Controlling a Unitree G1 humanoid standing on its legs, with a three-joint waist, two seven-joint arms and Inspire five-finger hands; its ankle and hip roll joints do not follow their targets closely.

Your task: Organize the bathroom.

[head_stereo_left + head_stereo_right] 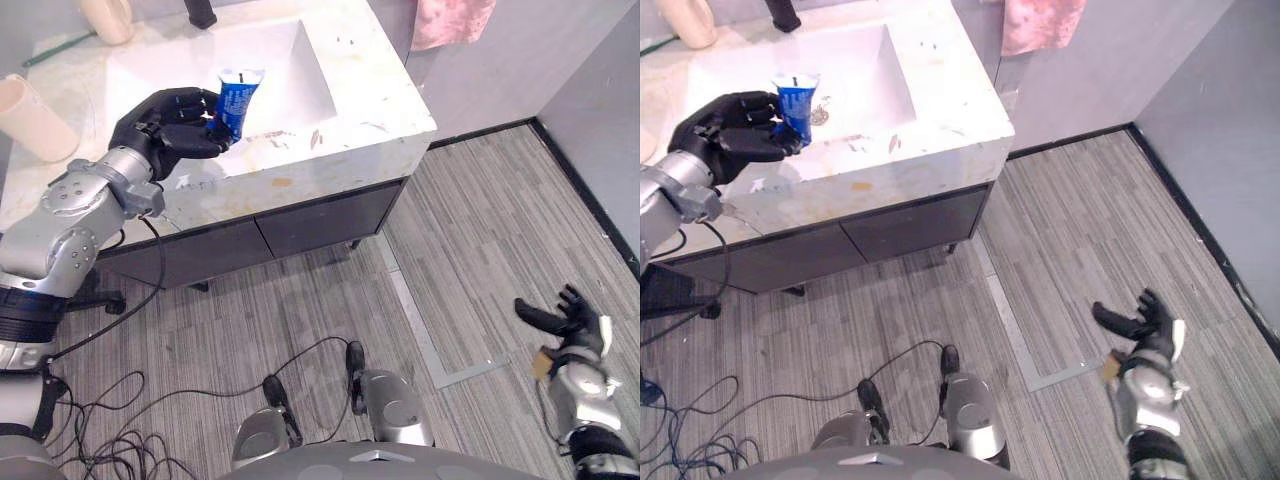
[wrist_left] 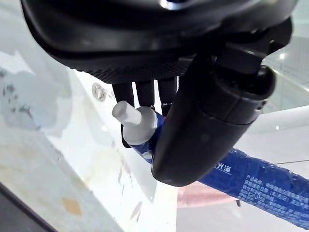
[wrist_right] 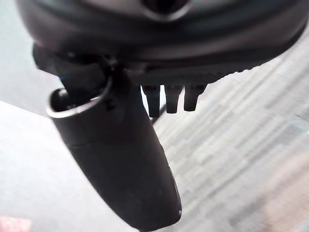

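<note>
Mid-carry: left hand (image 1: pixel 170 120) clenched round the blue tube (image 1: pixel 237 100), over the sink (image 1: pixel 290 60). Right hand (image 1: pixel 565 318) moving fast, fingers relaxed. Probably needs parking upright on the table (image 1: pixel 330 140) next, near the far-left cup (image 1: pixel 108 18).

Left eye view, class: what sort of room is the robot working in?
Most likely a bathroom: a marble-look vanity counter with a sunken white sink, a pink towel hanging nearby, and a blue toothpaste tube in the left hand.
</note>
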